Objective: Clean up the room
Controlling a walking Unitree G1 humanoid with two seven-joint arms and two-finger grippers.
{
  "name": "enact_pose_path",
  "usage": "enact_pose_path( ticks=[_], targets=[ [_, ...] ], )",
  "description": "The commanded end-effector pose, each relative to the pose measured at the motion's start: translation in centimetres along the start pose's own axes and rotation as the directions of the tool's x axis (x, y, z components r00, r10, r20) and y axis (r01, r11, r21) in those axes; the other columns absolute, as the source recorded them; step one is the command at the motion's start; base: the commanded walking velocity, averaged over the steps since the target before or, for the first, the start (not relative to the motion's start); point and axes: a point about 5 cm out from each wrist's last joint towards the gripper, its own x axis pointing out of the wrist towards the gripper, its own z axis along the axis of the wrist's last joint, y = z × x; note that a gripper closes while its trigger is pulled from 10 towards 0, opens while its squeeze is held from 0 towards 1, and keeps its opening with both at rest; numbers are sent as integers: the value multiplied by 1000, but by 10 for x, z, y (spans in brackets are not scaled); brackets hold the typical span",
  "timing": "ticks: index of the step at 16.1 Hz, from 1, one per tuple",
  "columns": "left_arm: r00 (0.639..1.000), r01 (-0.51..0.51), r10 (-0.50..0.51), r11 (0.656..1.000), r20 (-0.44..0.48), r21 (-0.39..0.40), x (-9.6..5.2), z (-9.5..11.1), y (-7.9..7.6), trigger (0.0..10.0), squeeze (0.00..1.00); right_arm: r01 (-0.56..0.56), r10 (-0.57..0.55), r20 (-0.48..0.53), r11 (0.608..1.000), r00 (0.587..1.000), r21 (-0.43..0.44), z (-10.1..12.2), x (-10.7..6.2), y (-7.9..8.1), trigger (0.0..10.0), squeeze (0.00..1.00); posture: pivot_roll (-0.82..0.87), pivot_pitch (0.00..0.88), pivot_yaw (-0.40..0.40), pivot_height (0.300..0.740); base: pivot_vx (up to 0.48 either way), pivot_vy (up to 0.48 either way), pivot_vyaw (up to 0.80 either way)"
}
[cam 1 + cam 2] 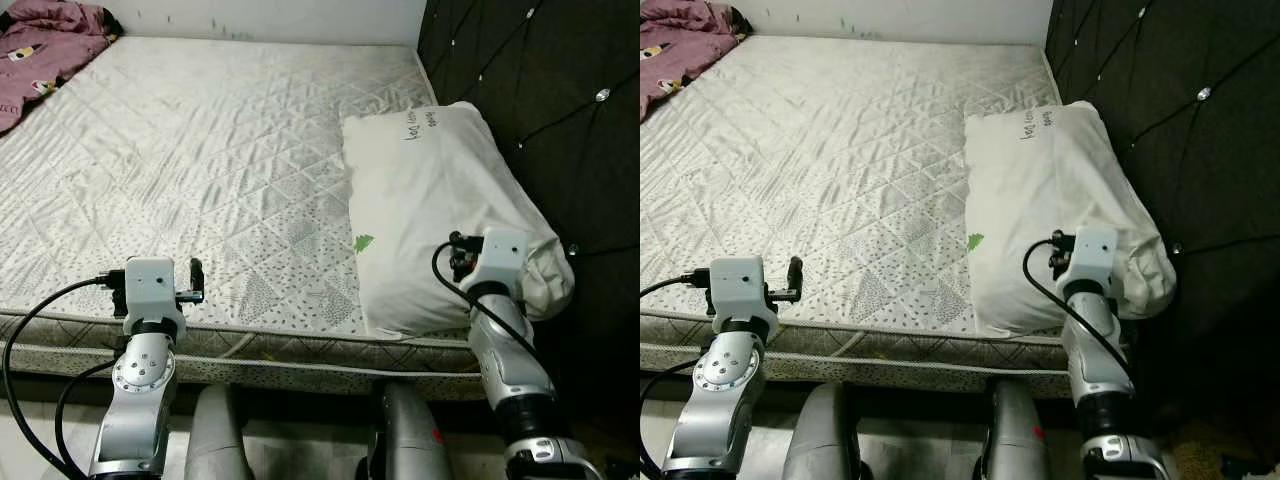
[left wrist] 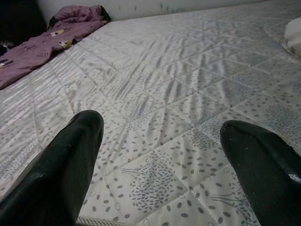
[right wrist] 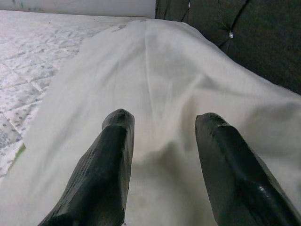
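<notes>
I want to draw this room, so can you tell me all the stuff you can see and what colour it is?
Mattress: one, white with grey quilted pattern, filling the middle.
Pillow: one, white, on the mattress's right side by the headboard.
Headboard: one, black, tufted, on the right.
Blanket: one, purple, bunched at the far left corner.
Left gripper: black fingers open, over the mattress's near edge.
Right gripper: black fingers open, at the pillow.

Both arms silver, jointed metal; each wrist ends in a pale grey boxy camera block, black cable looping off its 9 o'clock side. Left gripper (image 2: 160,155) and right gripper (image 3: 162,141): two long, rounded, glossy black fingers, lightly scuffed.
</notes>
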Motion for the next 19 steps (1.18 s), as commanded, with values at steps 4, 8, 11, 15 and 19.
enact_pose_path(
  ticks=[4, 8, 11, 15, 19],
  targets=[
    [1000, 7, -7, 1000, 21, 2, 3, 4, -1, 10000, 0, -11, 11, 8, 1000, 1000, 19, 9, 4, 3, 10000, 0, -57, 0, -12, 673, 0, 0, 0],
    [1000, 12, -12, 1000, 26, -3, 4, 5, -1, 10000, 0, 5, -4, -11, 1000, 1000, 31, 10, 8, 1, 10000, 0, -66, 0, -6, 721, 0, 0, 0],
    [999, -20, 21, 1000, 38, -9, 12, 9, 7, 10000, 0, 20, -20, 0, 998, 1000, 55, 23, 19, -6, 10000, 0, -76, 0, 0, 740, 0, 0, 0],
    [998, 19, -18, 999, 54, -29, 15, 13, 1, 10000, 0, -40, 41, 18, 999, 999, -20, 37, 34, -10, 10000, 0, -87, 0, 19, 740, 0, 0, 0],
    [992, 55, -57, 998, 115, 13, 29, 22, 5, 10000, 0, -225, 218, -61, 962, 974, -155, 27, 41, 21, 10000, 0, -126, 0, 42, 740, 0, 0, 0]
  ],
)
